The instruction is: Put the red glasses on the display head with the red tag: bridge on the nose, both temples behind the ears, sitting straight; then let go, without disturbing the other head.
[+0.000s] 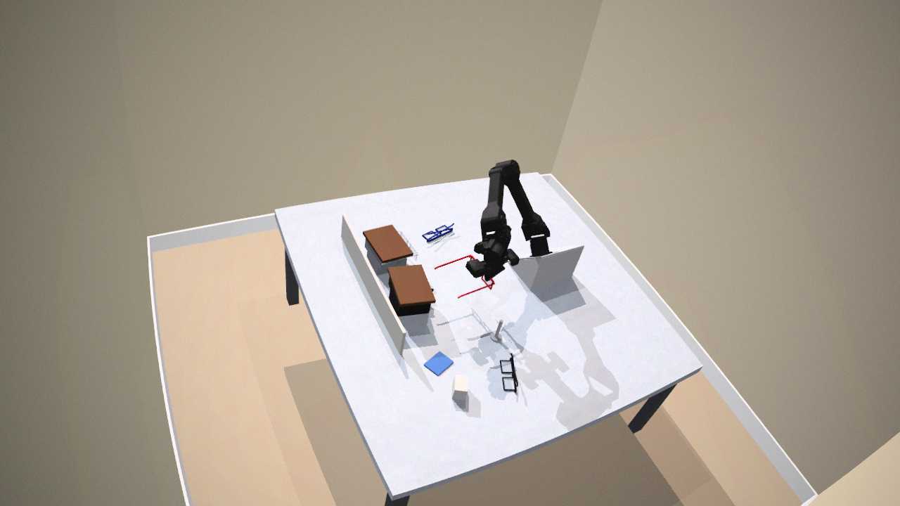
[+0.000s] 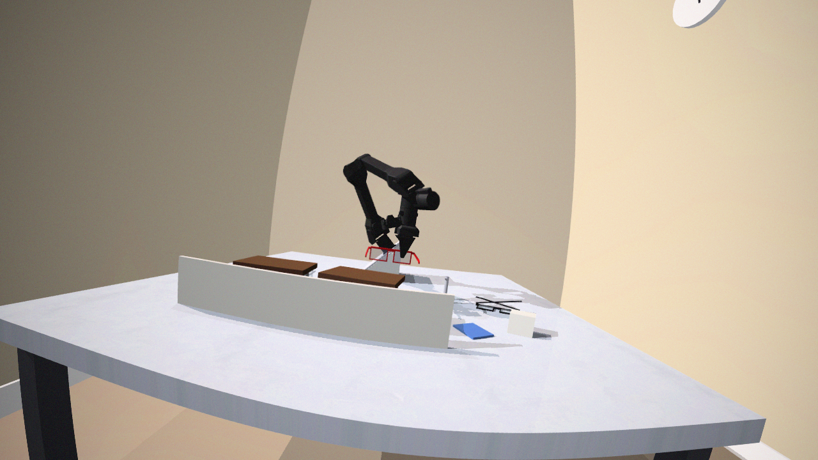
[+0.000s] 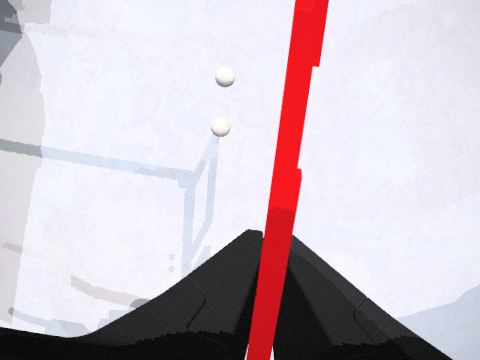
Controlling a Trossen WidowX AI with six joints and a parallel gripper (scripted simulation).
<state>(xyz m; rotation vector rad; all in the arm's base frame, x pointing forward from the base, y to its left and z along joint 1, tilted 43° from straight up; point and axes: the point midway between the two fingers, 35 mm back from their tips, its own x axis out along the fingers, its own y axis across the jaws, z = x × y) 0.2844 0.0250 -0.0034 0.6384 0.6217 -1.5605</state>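
Observation:
My gripper [image 1: 486, 277] [image 2: 403, 255] [image 3: 267, 248] is shut on the front frame of the red glasses [image 1: 474, 292] [image 2: 416, 257] [image 3: 290, 140] and holds them above the table. Both temples are unfolded and point toward the display heads in the top view. Two small pale balls show beside the red bar in the wrist view. The nearer display head [image 1: 415, 308] has a black body under a brown top. The farther head [image 1: 384, 257] has a grey body under a similar top. Neither head touches the glasses. The red tag is not visible.
A long upright panel [image 1: 371, 282] [image 2: 314, 312] stands behind the heads. A grey panel [image 1: 552, 271] stands near the arm. Blue glasses [image 1: 430, 238], a thin post [image 1: 498, 328] [image 2: 447, 284], black glasses [image 1: 514, 375], a blue cloth [image 1: 438, 362] [image 2: 473, 331] and a white block [image 1: 460, 386] [image 2: 521, 324] are around.

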